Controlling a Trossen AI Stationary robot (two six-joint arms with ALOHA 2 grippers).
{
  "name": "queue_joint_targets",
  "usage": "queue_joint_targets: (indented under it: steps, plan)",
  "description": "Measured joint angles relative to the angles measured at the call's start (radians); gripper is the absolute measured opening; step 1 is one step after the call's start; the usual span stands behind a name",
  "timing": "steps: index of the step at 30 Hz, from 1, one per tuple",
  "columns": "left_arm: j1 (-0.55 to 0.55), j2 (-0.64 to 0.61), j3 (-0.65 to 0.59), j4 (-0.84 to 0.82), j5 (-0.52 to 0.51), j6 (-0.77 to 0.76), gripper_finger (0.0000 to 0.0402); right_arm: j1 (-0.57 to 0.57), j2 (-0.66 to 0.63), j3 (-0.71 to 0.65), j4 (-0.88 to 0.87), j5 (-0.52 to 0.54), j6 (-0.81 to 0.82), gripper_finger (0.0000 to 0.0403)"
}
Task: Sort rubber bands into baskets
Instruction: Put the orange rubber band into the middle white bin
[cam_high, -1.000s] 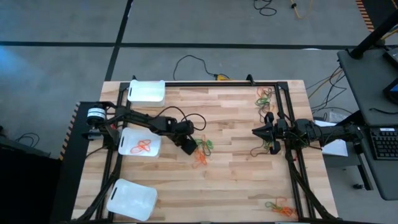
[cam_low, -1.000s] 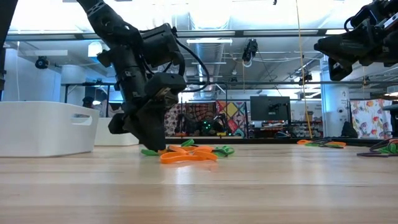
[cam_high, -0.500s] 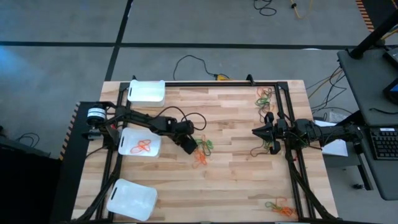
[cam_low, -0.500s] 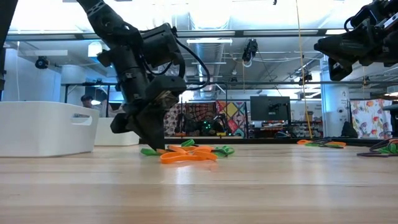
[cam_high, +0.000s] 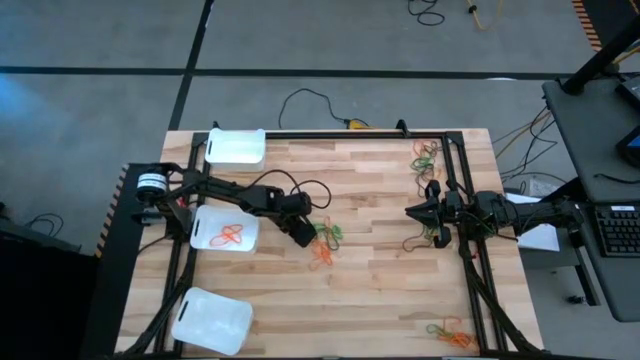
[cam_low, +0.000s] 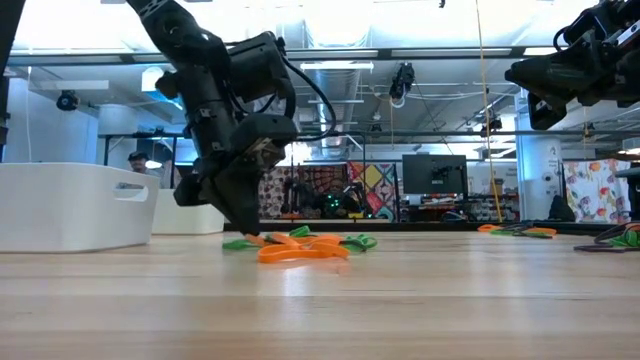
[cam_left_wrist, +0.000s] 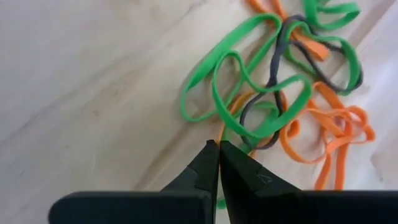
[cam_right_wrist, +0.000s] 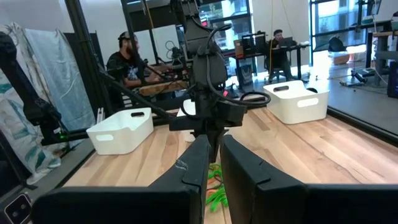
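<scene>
Left wrist view shows my left pincer (cam_left_wrist: 218, 149) pinched shut at the edge of the rubber bands (cam_left_wrist: 280, 93) tangled mid-table, apparently nipping an orange loop; light, stretchy, they'll likely snag together.

Beyond the far edge of your butcher-block worktop (cam_high: 380, 290), a black cable (cam_high: 300, 100) loops across the grey floor (cam_high: 100, 100). A desk (cam_high: 600, 140) stands off the right edge with a keyboard (cam_high: 617, 230) on it. Across the room you have a monitor (cam_low: 434, 176) and bright ceiling lights (cam_low: 340, 54) — and two seated people (cam_right_wrist: 127, 62), one farther back (cam_right_wrist: 278, 46).
</scene>
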Motion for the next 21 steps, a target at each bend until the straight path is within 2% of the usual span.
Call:
queue_joint_targets:
  steps: [7, 16, 21]
  plan:
    - [-0.007, 0.004, -0.011, 0.000, -0.004, -0.019, 0.0001, 0.000, 0.000, 0.000, 0.000, 0.000, 0.000, 0.0034]
    - [-0.019, 0.040, -0.006, 0.027, -0.016, -0.022, 0.0042, 0.000, 0.000, 0.000, 0.000, 0.000, 0.000, 0.0034]
    - [-0.030, 0.038, -0.004, 0.002, -0.040, 0.013, 0.0048, 0.000, 0.000, 0.000, 0.000, 0.000, 0.000, 0.0034]
